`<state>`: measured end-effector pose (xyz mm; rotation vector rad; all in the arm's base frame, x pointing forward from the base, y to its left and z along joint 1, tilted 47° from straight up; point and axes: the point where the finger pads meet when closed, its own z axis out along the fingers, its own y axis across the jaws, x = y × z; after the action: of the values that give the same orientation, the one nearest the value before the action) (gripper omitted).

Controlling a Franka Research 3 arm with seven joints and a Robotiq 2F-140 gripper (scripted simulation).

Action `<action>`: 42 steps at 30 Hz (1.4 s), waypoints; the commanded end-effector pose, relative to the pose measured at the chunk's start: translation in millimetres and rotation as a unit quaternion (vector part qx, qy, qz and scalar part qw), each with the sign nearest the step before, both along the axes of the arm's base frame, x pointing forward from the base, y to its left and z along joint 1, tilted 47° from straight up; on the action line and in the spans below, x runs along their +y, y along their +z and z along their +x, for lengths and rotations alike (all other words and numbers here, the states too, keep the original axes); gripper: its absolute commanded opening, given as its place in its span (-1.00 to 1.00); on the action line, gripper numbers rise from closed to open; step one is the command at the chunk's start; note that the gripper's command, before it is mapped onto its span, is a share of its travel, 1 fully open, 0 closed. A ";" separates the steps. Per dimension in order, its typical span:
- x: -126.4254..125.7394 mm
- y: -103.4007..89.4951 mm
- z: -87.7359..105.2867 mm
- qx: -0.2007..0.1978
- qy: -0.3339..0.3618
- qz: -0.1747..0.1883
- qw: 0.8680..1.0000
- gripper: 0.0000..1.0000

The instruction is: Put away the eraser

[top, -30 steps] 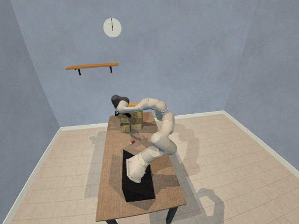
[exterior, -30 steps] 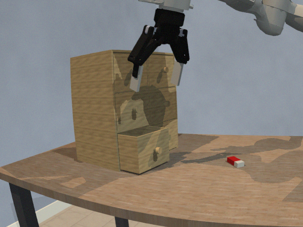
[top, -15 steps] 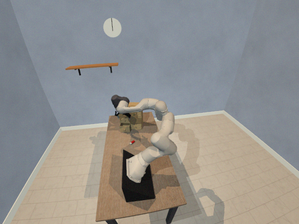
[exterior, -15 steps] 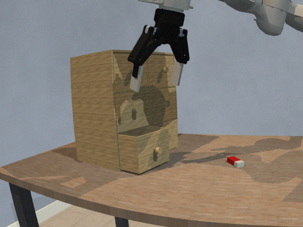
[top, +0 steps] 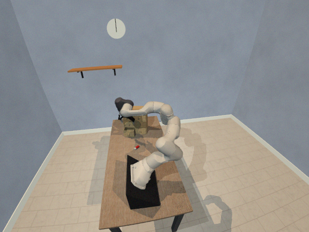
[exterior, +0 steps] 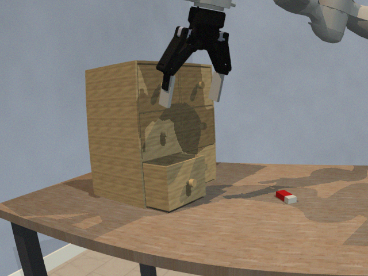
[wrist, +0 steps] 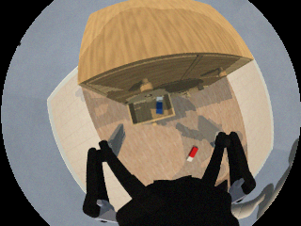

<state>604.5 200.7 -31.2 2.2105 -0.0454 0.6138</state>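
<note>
I see 1 eraser [exterior: 286, 196] lying flat on the desk [exterior: 207, 237], red for most of its length with a white end. In the top view its long axis runs diagonally, the white end toward the robot's end of the desk and the left long edge, the red end toward the chest. It sits out in the open, well apart from the chest [exterior: 112, 133], roughly between the chest and the arm's black base block [top: 149, 197].

The chest stands near the far end of the desk. I count 6 drawer fronts, in 2 columns of 3, each with 1 round knob. 1 drawer [exterior: 173, 184] is pulled partway out: the bottom one of the column nearer the exterior camera. The other 5 sit flush. Through the wrist camera I look down into the open drawer and see 1 small blue thing [wrist: 160, 105] inside; I cannot tell what it is.

My gripper [exterior: 190, 95] hangs above the open drawer, level with the top row of drawers, pointing down. Its jaws are spread wide with nothing between them.
</note>
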 end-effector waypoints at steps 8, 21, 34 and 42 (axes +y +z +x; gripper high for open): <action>36.5 31.0 -55.5 0.095 -0.039 0.019 0.994 1.00; 65.7 54.1 -100.3 0.170 -0.070 0.036 0.982 1.00; 65.9 54.2 -100.6 0.170 -0.071 0.036 0.982 1.00; 65.9 54.2 -100.6 0.170 -0.071 0.036 0.982 1.00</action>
<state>506.4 266.0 23.4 2.3310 -0.0620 0.1670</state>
